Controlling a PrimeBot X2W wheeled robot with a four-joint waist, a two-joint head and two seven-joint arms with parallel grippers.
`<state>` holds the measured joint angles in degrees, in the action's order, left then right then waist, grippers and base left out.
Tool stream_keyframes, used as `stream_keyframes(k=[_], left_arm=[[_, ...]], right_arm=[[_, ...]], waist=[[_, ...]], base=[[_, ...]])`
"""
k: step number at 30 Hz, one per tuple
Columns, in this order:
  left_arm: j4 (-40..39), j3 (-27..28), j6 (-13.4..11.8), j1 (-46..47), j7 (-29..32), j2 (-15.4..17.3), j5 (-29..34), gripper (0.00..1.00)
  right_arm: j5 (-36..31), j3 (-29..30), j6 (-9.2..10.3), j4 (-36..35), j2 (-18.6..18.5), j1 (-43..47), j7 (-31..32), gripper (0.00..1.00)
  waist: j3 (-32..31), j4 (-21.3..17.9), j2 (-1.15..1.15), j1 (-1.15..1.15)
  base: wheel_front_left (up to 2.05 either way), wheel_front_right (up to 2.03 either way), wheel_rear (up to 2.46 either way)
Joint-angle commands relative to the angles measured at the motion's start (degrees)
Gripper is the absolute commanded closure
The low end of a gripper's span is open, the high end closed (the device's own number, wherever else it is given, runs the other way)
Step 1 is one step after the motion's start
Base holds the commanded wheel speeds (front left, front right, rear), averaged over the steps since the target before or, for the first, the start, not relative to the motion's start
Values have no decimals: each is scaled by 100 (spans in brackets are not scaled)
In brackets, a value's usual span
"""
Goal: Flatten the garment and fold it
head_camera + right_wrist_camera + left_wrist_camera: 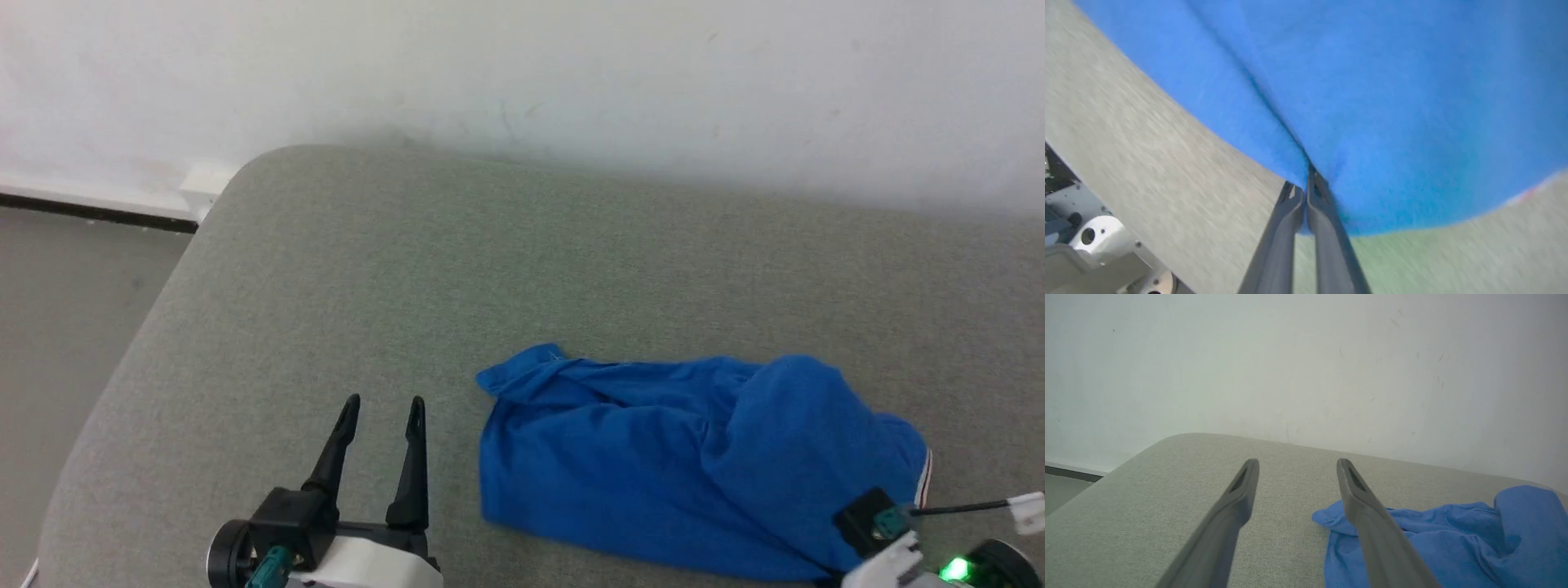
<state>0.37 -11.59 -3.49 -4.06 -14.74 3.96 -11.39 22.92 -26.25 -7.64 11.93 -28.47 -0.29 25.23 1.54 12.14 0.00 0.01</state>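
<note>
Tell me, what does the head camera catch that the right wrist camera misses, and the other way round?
Head view: the whole crumpled blue garment, the left gripper open and apart from it, the white wall and the floor. Right wrist view: a close look at the right gripper, its fingers shut on a fold of the fabric. Both: the blue garment lying on the grey padded surface.

The right wrist view is blurred; in the head view the bottom edge of the picture cuts off the right tool's [1302, 181] fingers.
</note>
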Motion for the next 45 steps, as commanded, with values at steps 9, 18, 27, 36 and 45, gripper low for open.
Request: stream_keyframes(k=[9,18,27,36,45], left_arm=[[48,34,106,-16,-26,-74,79,0],[165,-48,205,-2,-26,-96,96,0],[848,-796,851,694,1114,-41,-111,0],[1647,-1931,1087,2487,3863,45,-442,0],[2838,-2616,1096,3717,4928,43,-940,0]], right_arm=[[-202,1772,15,-484,-653,1049,885,100],[-533,2489,15,-1470,681,919,-57,0],[-791,2767,15,-2313,1419,716,-2084,0],[-1626,2957,15,-1803,1848,374,-2963,0],[-1858,3033,15,-1624,2090,-10,-3267,0]], waist=[[-321,-609,0,-1],[-363,-775,0,-1],[46,-1090,0,-1],[777,-1481,0,-1],[1160,-1798,0,-1]], base=[[0,0,0],[0,0,0],[0,0,0],[0,0,0],[0,0,0]])
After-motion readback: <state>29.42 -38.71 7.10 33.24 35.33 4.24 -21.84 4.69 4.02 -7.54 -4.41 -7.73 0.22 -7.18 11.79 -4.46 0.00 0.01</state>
